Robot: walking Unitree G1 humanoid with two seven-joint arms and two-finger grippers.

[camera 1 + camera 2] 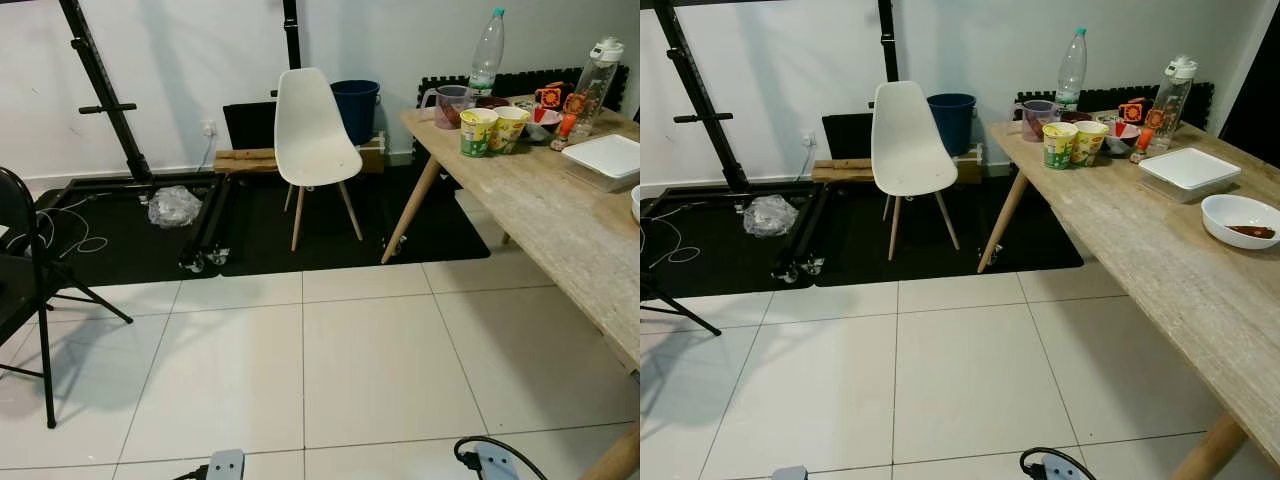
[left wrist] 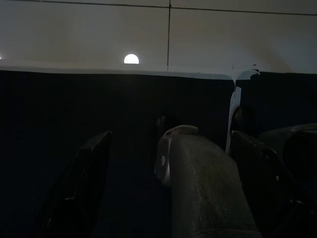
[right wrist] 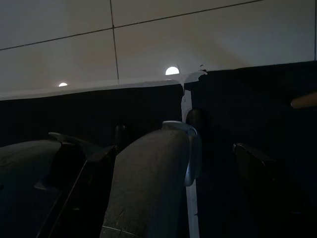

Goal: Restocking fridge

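Observation:
A long wooden table point(image 1: 1160, 260) runs down my right side. At its far end stand a clear plastic bottle point(image 1: 486, 52), a jug point(image 1: 450, 105), two yellow-green cups point(image 1: 478, 131) and a clear flask with a white lid point(image 1: 597, 75). Nearer lie a white lidded container point(image 1: 1188, 170) and a white bowl point(image 1: 1240, 220) holding dark sauce. Both arms hang low over the floor tiles. In the dark left wrist view my left gripper point(image 2: 173, 188) is open with nothing held. The right gripper point(image 3: 178, 193) is likewise open with nothing in it.
A white chair point(image 1: 313, 130) stands on a black mat point(image 1: 300, 235) ahead, with a blue bin point(image 1: 356, 108) behind it. A black folding chair point(image 1: 25, 290) is close on my left. A black rack frame point(image 1: 110, 100), cables and a plastic bag point(image 1: 174, 206) sit far left.

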